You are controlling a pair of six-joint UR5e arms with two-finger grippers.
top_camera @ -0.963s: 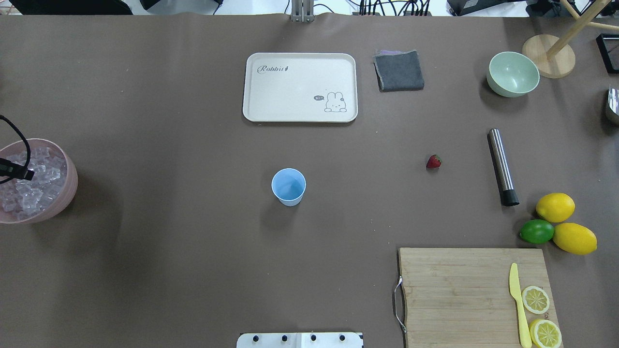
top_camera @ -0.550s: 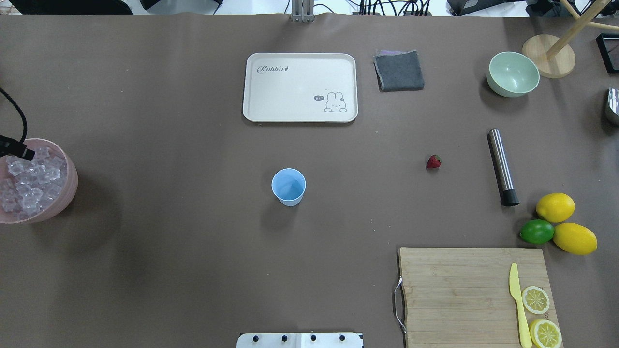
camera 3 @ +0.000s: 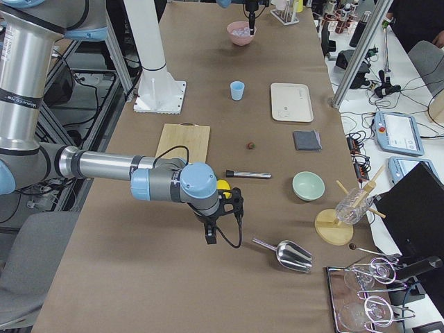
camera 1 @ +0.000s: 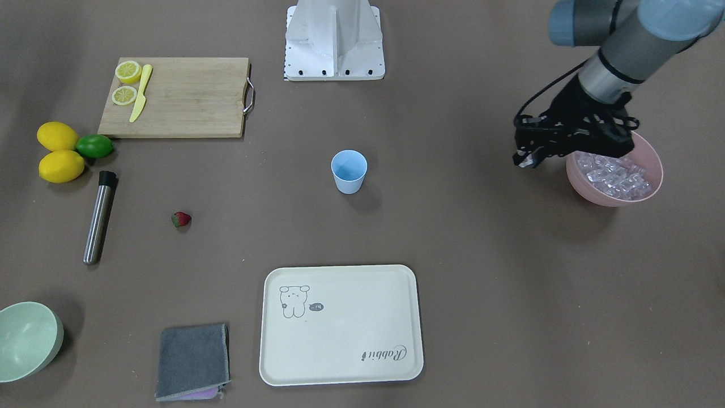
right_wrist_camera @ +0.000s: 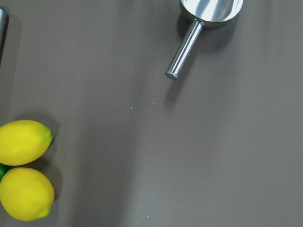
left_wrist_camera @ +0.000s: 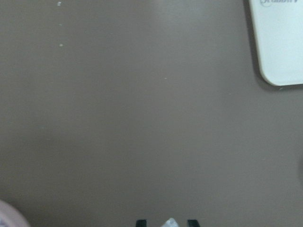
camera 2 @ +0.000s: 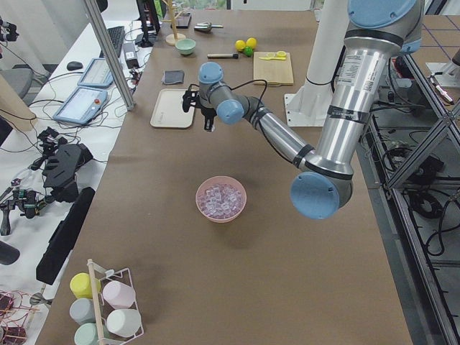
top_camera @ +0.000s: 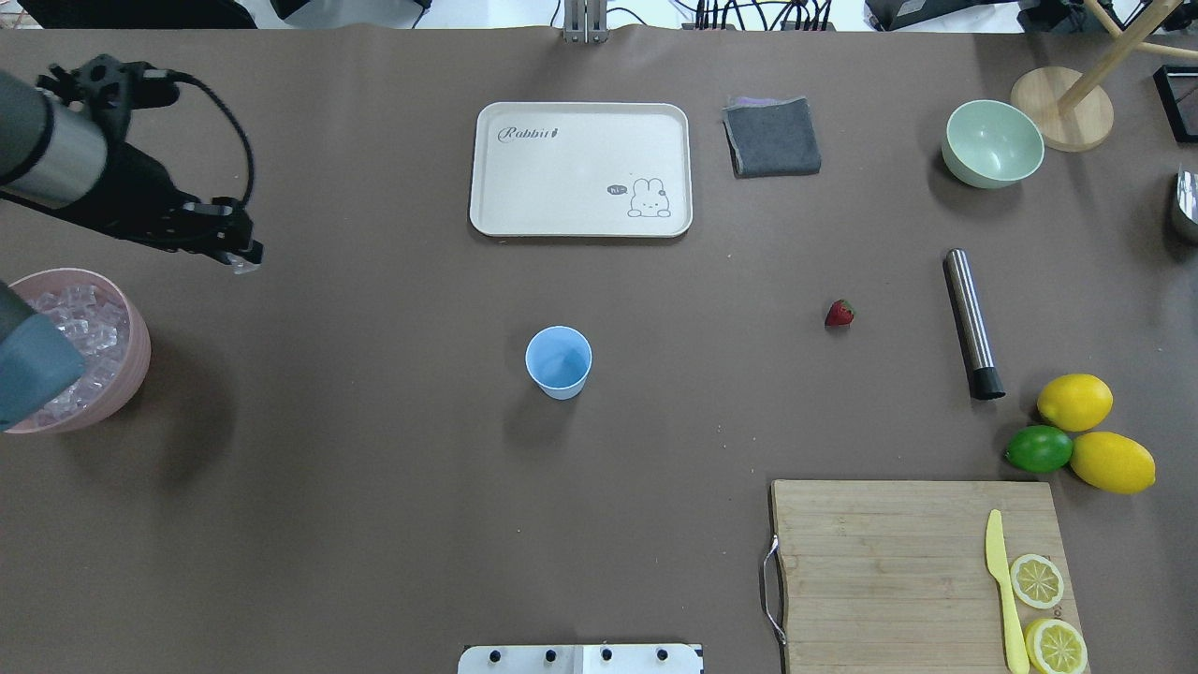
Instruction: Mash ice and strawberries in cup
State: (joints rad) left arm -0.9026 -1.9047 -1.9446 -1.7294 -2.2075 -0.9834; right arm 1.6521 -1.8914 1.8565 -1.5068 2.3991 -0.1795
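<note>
Left tool (top_camera: pixel 245 260): pinched in on one small clear ice cube (left_wrist_camera: pixel 169 222), which shows between the two black tips in the wrist view; it hangs above bare surface (top_camera: pixel 374 487), just outside the pink bowl's rim.
Right tool (camera 3: pixel 210 238): seen only from the side camera, wide open; it points down over the surface near the two lemons (right_wrist_camera: pixel 23 142) and a steel scoop (right_wrist_camera: pixel 199 23).
Ice (camera 1: pixel 613 174): a heap of clear cubes fills the pink bowl (top_camera: pixel 131 360) at the robot's left end of the surface.
Cup (top_camera: pixel 559 361): light blue, upright, mid-surface, well apart from the bowl and the left tool; nothing can be made out inside it.
Strawberry (top_camera: pixel 840 314): lying on the surface between the cup and a steel rod (top_camera: pixel 971 323), touching neither.
Tray (top_camera: pixel 580 168): cream, with a rabbit drawing, beyond the cup on the far side from the robot.
Cutting board (top_camera: pixel 917 571): wooden, on the robot's right, carrying a yellow knife (top_camera: pixel 1001 585) and two lemon slices (top_camera: pixel 1037 580).
</note>
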